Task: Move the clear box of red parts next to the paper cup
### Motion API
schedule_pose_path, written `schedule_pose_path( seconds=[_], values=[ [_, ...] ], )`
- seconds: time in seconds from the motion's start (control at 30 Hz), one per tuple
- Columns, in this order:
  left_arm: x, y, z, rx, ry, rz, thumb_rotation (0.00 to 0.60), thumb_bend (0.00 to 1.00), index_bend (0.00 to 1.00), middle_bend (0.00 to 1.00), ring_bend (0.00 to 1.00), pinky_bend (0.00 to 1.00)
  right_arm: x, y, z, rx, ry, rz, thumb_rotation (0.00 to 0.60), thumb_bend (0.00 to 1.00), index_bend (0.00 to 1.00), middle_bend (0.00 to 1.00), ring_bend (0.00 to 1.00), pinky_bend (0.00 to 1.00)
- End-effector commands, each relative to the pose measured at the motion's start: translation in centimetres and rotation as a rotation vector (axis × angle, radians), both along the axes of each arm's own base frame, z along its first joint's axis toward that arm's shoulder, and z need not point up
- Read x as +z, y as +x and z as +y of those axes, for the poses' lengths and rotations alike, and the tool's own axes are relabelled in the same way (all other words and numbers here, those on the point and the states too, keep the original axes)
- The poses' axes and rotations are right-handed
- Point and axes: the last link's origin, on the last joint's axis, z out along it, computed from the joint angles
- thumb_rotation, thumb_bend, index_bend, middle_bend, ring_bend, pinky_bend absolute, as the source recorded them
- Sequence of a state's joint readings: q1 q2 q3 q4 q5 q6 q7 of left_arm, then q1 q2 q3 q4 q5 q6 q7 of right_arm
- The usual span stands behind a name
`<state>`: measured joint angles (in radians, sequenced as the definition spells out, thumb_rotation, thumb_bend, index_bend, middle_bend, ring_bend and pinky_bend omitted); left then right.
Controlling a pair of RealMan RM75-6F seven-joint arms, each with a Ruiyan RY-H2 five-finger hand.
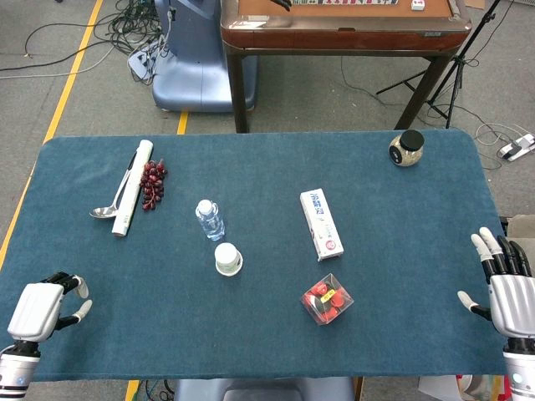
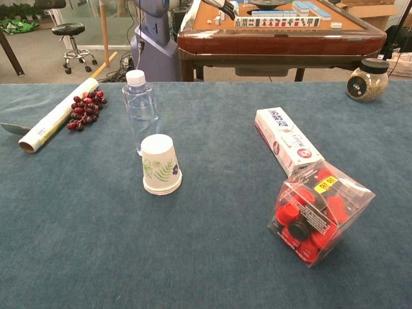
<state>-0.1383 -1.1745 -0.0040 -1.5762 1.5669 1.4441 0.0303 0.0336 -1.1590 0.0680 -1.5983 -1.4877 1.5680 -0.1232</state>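
Your clear plastic box of red parts (image 1: 327, 299) is sitting on the blue-covered bench (image 1: 401, 225) near the front edge, right of the upturned white paper cup (image 1: 227, 259) and apart from it. Its long axis is running diagonally, near-left to far-right. Your left hand (image 1: 43, 307) is hovering with fingers curled, holding nothing; your right hand (image 1: 506, 288) is hovering, fingers extended, empty.

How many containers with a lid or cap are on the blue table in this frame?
2: a water bottle just behind the upside-down paper cup, and a black-lidded jar at the far right corner. The clear box's closure is unclear.
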Motion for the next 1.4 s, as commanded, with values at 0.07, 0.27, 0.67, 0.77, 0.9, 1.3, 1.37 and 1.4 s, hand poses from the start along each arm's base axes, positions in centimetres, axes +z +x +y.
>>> schedule_pose_path(
  seconds=[0.07,0.27,0.67,0.77,0.9,1.3,1.37,1.4],
  values=[
    [-0.1,0.0,-0.1,0.0,-0.001,0.001,0.6,0.3,0.6,0.56,0.43,0.58,0.0,0.1,-0.3,0.008,-0.003,-0.005,0.6,0.0,0.09,0.08,0.0,0.08],
    [0.1,-0.5,-0.3,0.027,-0.005,0.012,0.6,0.3,0.6,0.56,0.43,0.58,-0.7,0.7,-0.8,0.076,-0.006,-0.039,0.6,0.0,0.04,0.06,0.0,0.08],
    [0.2,-0.7,-0.5,0.039,-0.005,0.001,0.6,0.3,0.6,0.56,0.43,0.58,-6.9,3.3,-2.2,0.216,0.21,-0.017,0.6,0.0,0.0,0.0,0.0,0.08],
    [0.4,-0.7,-0.5,0.045,-0.001,-0.002,0.6,0.3,0.6,0.56,0.43,0.58,-8.2,4.1,-2.5,0.26,0.246,-0.017,0.6,0.0,0.0,0.0,0.0,0.08],
    [0.7,-0.8,-0.4,0.049,0.004,-0.024,0.6,0.3,0.6,0.56,0.43,0.58,-9.7,5.6,-2.6,0.328,0.285,-0.008,0.6,0.0,0.0,0.0,0.0,0.08],
    [0.7,-0.6,-0.5,0.043,-0.006,-0.034,0.6,0.3,0.6,0.56,0.43,0.58,-12.8,8.0,-2.3,0.424,0.375,0.011,0.6,0.0,0.0,0.0,0.0,0.08],
    [0.7,-0.6,-0.5,0.045,-0.007,-0.034,0.6,0.3,0.6,0.56,0.43,0.58,-13.4,8.3,-2.3,0.439,0.381,0.009,0.6,0.0,0.0,0.0,0.0,0.07],
    [0.7,-0.6,-0.4,0.044,-0.009,-0.034,0.6,0.3,0.6,0.56,0.43,0.58,-13.8,8.6,-2.4,0.458,0.377,0.008,0.6,0.0,0.0,0.0,0.0,0.06]
  ],
)
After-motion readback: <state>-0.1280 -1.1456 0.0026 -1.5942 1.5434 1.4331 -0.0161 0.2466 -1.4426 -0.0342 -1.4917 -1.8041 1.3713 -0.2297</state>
